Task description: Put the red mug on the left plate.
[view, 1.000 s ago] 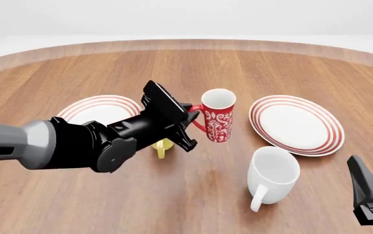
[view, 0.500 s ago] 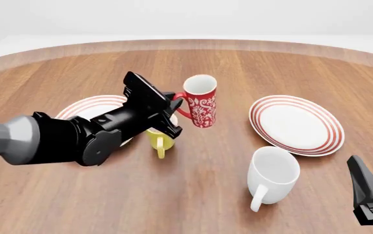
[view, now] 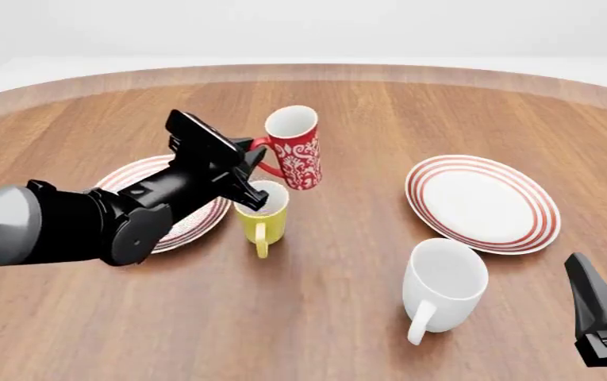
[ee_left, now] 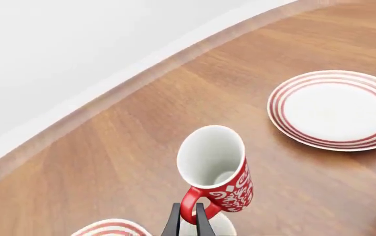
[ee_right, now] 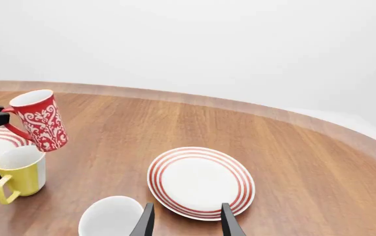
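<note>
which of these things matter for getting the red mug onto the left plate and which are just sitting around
In the job: red mug, held by its handle in the left end effector; left plate.

Lying about: yellow mug, white mug, right plate, right end effector, open and idle.

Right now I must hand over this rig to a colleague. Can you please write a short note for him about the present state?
Left end effector: shut on the handle of the red mug, which is lifted off the table and tilted.
Right end effector: open, holds nothing, waits at the near right side to the right of the white mug.
The red mug hangs just beyond the yellow mug, beside the right edge of the left plate, not yet over it.
Done: the mug is grasped and lifted.
Left: carry it further left over the left plate, clear of the yellow mug, set it upright, release.
</note>
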`<action>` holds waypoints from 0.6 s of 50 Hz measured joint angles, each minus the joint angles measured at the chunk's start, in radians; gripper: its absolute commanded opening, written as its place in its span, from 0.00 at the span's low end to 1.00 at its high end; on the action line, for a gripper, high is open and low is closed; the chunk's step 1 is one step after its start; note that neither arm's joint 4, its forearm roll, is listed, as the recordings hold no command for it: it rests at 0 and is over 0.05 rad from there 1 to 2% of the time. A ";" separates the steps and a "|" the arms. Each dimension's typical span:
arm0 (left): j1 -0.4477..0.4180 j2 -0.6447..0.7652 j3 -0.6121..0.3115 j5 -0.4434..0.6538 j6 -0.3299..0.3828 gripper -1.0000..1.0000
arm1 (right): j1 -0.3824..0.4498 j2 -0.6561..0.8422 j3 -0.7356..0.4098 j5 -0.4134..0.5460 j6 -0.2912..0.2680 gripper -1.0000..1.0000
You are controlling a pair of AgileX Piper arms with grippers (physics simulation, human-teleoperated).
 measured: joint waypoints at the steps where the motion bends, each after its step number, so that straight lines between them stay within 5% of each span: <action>1: 0.005 -0.001 0.001 -0.002 0.000 0.00 | 0.000 0.000 0.000 0.000 0.000 1.00; 30: 0.135 -0.018 0.037 -0.056 0.009 0.00 | 0.007 -0.010 0.001 0.015 -0.005 1.00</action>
